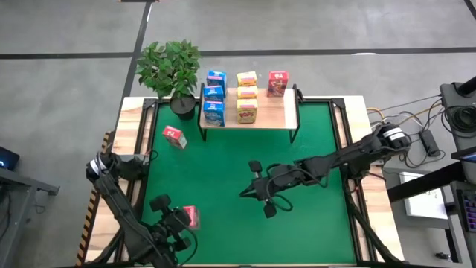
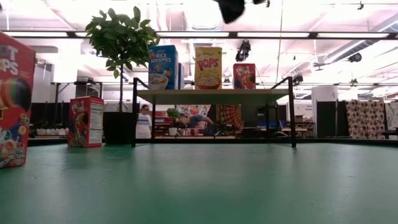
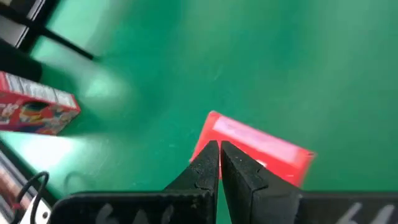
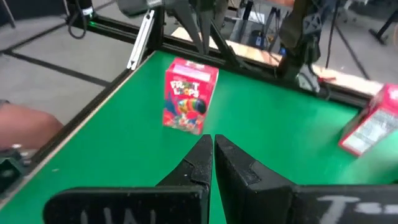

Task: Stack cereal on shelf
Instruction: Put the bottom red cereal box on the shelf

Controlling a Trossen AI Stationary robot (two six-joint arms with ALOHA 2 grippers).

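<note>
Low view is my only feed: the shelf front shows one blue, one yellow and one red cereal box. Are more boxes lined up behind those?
Observer: Yes. From above, the shelf carries three blue boxes in a line front to back and three yellow boxes likewise, but only one shelved red box.
Operator: Where is the left gripper relative to the big red box at my left edge?
Observer: The left gripper is shut and sits right beside that near red box, not holding it.
Operator: And the right gripper?
Observer: The right gripper, also shut and empty, is over the middle of the green mat, pointing toward that same box.
</note>
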